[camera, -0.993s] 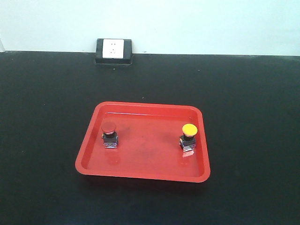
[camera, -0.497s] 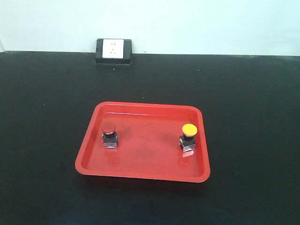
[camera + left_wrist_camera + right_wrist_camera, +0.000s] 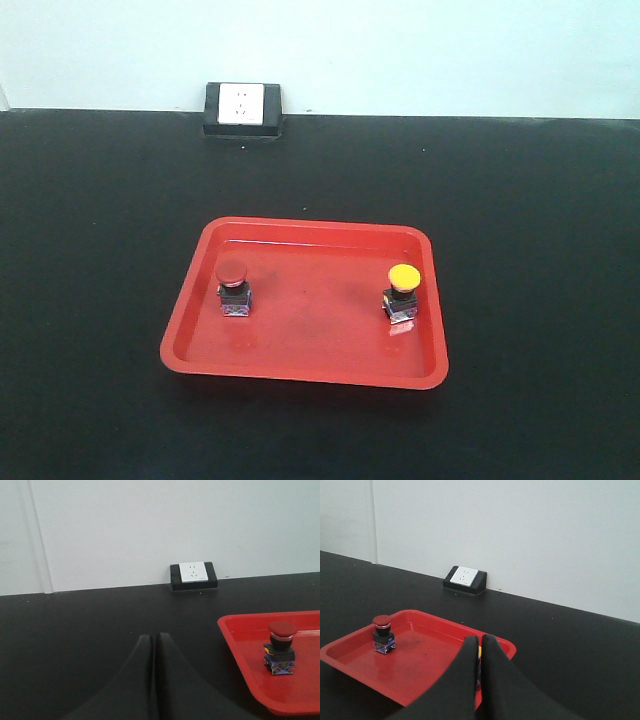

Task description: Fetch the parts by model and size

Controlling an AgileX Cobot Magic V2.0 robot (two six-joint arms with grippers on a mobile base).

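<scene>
Two parts stand upright in a red tray (image 3: 300, 372) on the black table. The red-capped push-button switch (image 3: 233, 287) is at the tray's left, the yellow-capped switch (image 3: 402, 292) at its right. Neither gripper shows in the front view. In the left wrist view my left gripper (image 3: 153, 636) is shut and empty over bare table, left of the tray (image 3: 235, 632) and the red-capped switch (image 3: 280, 647). In the right wrist view my right gripper (image 3: 480, 638) is shut and empty, and it hides most of the yellow-capped switch (image 3: 479, 650) behind it. The red-capped switch (image 3: 383, 634) stands further left.
A white wall socket in a black housing (image 3: 241, 107) sits at the table's back edge against the pale wall. It also shows as the socket (image 3: 193, 574) in the left wrist view and the socket (image 3: 465, 578) in the right. Black tabletop (image 3: 520, 200) surrounds the tray.
</scene>
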